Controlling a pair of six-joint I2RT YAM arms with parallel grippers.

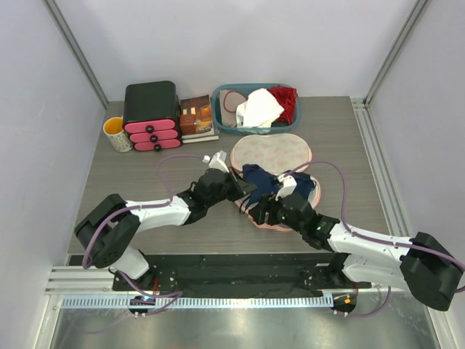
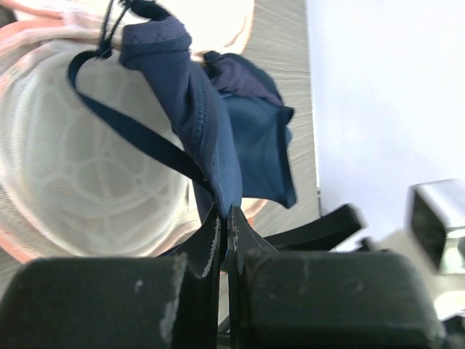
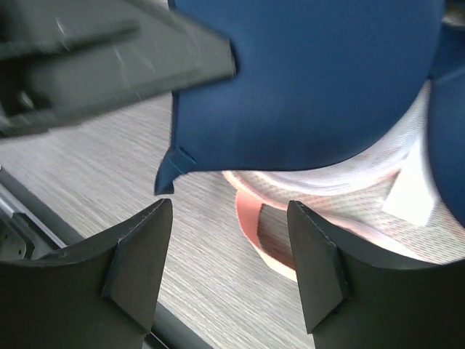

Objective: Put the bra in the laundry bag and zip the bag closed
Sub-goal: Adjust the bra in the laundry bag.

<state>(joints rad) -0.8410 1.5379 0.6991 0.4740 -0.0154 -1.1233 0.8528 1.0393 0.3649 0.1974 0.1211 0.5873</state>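
Note:
The navy bra (image 1: 263, 180) hangs bunched over the open laundry bag (image 1: 272, 152), whose floral lid lies flat behind it. My left gripper (image 1: 245, 190) is shut on the bra's edge. In the left wrist view the jaws (image 2: 226, 215) pinch the blue fabric (image 2: 218, 138), with a strap looping over the bag's white mesh inside (image 2: 73, 182). My right gripper (image 1: 266, 212) is open and empty at the bag's near edge. In the right wrist view its gripper (image 3: 229, 240) sits just below a padded cup (image 3: 305, 80) and in front of the pink rim (image 3: 251, 211), touching neither.
A teal basket (image 1: 222, 118) at the back holds a white cloth (image 1: 258, 109) and a red garment (image 1: 285, 102). A black box with pink drawers (image 1: 150, 116), a yellow-rimmed mug (image 1: 117, 134) and a book (image 1: 197, 118) stand at the back left.

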